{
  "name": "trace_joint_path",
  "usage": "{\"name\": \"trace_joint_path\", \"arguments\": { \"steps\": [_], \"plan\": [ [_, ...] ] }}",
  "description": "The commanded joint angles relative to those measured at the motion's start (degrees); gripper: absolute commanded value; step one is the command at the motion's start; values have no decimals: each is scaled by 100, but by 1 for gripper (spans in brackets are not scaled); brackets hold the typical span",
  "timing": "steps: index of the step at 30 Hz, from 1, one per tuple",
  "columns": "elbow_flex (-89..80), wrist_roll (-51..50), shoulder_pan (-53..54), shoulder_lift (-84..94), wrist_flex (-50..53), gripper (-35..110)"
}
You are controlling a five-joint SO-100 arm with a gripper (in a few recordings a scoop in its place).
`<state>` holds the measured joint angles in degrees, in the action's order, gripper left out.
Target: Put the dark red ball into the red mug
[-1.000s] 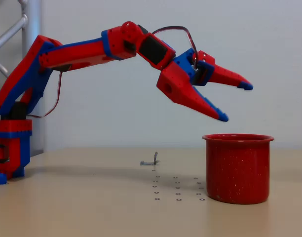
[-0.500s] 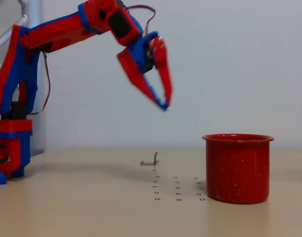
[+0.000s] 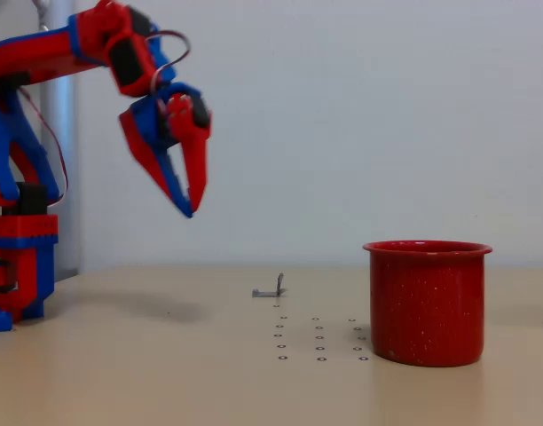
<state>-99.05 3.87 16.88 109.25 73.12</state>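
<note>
Pale wall and beige surface (image 3: 165,390) frame the red mug (image 3: 428,306) standing upright (mouth up to receive), well apart from the raised fingers (image 3: 196,169), tips together, empty.

The mug (image 3: 428,303) is bright red with white speckles; the claw (image 3: 189,209) red with blue trim.

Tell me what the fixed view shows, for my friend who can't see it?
A red mug stands at the right of a beige table. The red and blue robot's gripper hangs in the air far to the left, pointing down, holding nothing.
</note>
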Motion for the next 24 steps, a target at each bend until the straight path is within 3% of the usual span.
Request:
{"name": "trace_joint_path", "arguments": {
  "steps": [1,24],
  "plan": [
    [-439,-123,18,861,-237,-2],
    [-5766,-272,158,5818,-536,-2]
  ]
}}
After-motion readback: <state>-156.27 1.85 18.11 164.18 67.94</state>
